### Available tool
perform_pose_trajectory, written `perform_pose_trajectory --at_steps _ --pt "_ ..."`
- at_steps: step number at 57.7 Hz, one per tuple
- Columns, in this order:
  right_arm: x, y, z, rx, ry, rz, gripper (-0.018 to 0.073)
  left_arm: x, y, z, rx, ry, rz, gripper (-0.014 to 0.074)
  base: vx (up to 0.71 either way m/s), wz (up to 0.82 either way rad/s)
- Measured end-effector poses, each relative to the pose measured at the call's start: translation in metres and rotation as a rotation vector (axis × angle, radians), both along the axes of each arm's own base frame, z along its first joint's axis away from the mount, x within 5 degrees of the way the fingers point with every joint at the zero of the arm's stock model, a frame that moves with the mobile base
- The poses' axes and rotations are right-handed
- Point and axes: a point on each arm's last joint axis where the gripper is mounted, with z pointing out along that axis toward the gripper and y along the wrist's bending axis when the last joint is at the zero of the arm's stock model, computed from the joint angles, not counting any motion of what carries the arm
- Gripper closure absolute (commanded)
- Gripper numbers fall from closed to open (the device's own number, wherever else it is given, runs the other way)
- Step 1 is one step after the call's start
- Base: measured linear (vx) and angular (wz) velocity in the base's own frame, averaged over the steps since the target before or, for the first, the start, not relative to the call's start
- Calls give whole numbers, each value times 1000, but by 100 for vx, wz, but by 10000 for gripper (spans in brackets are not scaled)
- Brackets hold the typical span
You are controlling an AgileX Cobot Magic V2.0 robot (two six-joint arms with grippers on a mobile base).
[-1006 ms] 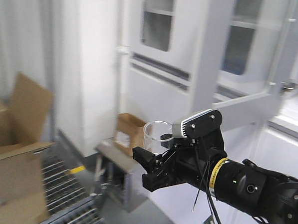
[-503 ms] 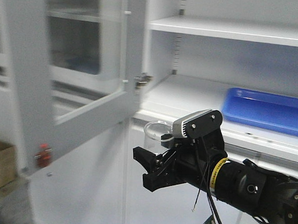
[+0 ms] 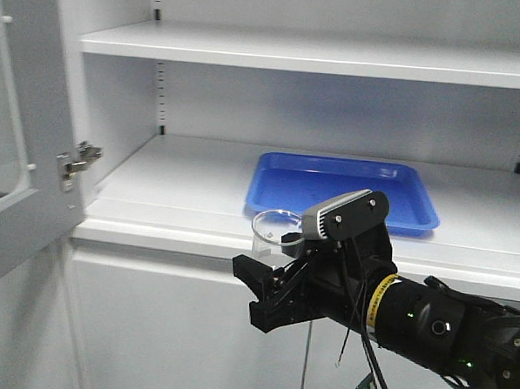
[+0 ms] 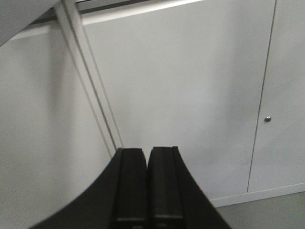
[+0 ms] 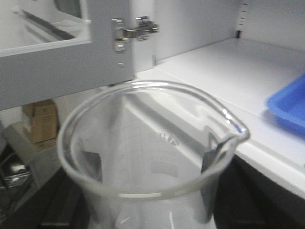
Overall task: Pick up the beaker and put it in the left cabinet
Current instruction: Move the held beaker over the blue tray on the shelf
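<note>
My right gripper (image 3: pixel 269 263) is shut on the beaker (image 3: pixel 274 232), a clear glass cylinder held upright in front of the left cabinet's lower shelf (image 3: pixel 173 186). The beaker sits level with the shelf's front edge, in front of the left end of the blue tray (image 3: pixel 348 186). In the right wrist view the beaker (image 5: pixel 152 152) fills the frame, its pouring lip pointing right, with black fingers (image 5: pixel 90 164) pressing on both sides of it. My left gripper (image 4: pixel 147 155) is shut on nothing and faces a white lower cabinet door (image 4: pixel 190 95).
The cabinet's glass-paned door (image 3: pixel 18 156) stands open at the left on a metal hinge (image 3: pixel 77 161). An upper shelf (image 3: pixel 337 55) spans the cabinet above. A cardboard box (image 5: pixel 40 119) lies low on a grey metal stand at the left.
The view has swung from the neighbouring cabinets and open door round to the open shelves and blue tray. The right arm holds the beaker in the same pose.
</note>
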Motion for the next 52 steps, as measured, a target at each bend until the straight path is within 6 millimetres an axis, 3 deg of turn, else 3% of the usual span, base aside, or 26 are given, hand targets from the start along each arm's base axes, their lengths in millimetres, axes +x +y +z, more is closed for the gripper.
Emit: perform_pose_trajectory --at_steps 52 --pt "0 0 0 0 0 0 362 0 0 0 0 0 0 603 23 -17"
